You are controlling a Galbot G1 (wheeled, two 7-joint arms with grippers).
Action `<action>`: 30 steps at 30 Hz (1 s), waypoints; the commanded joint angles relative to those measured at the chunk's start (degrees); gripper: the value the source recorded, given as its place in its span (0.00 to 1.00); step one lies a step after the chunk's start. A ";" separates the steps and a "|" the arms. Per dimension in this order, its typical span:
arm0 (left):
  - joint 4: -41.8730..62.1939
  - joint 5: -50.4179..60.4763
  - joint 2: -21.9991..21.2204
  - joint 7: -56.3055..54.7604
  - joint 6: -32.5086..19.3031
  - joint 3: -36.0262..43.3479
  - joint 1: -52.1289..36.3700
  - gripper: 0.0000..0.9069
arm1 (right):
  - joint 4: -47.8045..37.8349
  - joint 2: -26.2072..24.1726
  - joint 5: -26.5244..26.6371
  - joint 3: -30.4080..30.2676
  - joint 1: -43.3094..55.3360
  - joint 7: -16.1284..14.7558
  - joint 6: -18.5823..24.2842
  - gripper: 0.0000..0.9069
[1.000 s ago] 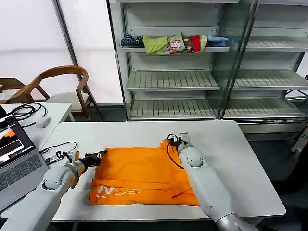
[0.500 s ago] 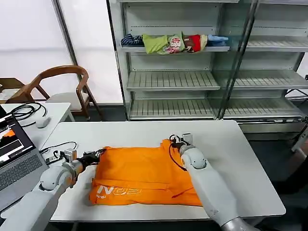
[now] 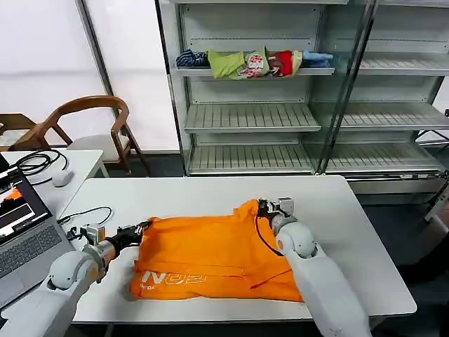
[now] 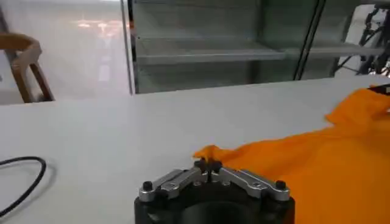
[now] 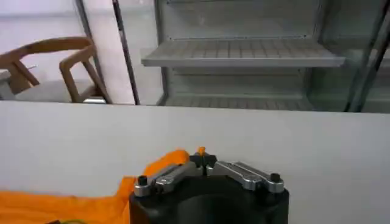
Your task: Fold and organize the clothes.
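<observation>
while the orange t-shirt (image 3: 210, 256) lies spread on the white table (image 3: 351, 232) with its white lettering (image 3: 172, 279) toward the near edge, the left gripper (image 3: 142, 229) is clamped on its far left corner and the right gripper (image 3: 261, 206) pinches its far right corner, lifted into a small peak. a laptop (image 3: 24, 235) sits at the robot's left; bundled clothes (image 3: 252, 63) rest on a shelf behind.

Both grippers have moved outward: the left gripper (image 3: 138, 229) toward the table's left edge, the right gripper (image 3: 261, 206) farther right. The orange T-shirt (image 3: 210, 253) between them is now stretched wider and flatter.
</observation>
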 commanded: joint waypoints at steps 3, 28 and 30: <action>-6.97 -0.06 -0.02 0.06 -0.10 -5.17 8.32 0.01 | 12.08 -3.83 0.95 0.88 -7.87 0.10 -0.10 0.00; -13.95 1.04 -2.29 0.38 -0.59 -11.89 17.64 0.02 | 21.50 -8.36 0.33 5.40 -21.56 -0.71 0.74 0.00; -13.95 0.93 -2.06 0.40 -0.61 -12.18 17.94 0.02 | 21.55 -8.42 0.31 5.54 -22.00 -0.75 0.80 0.00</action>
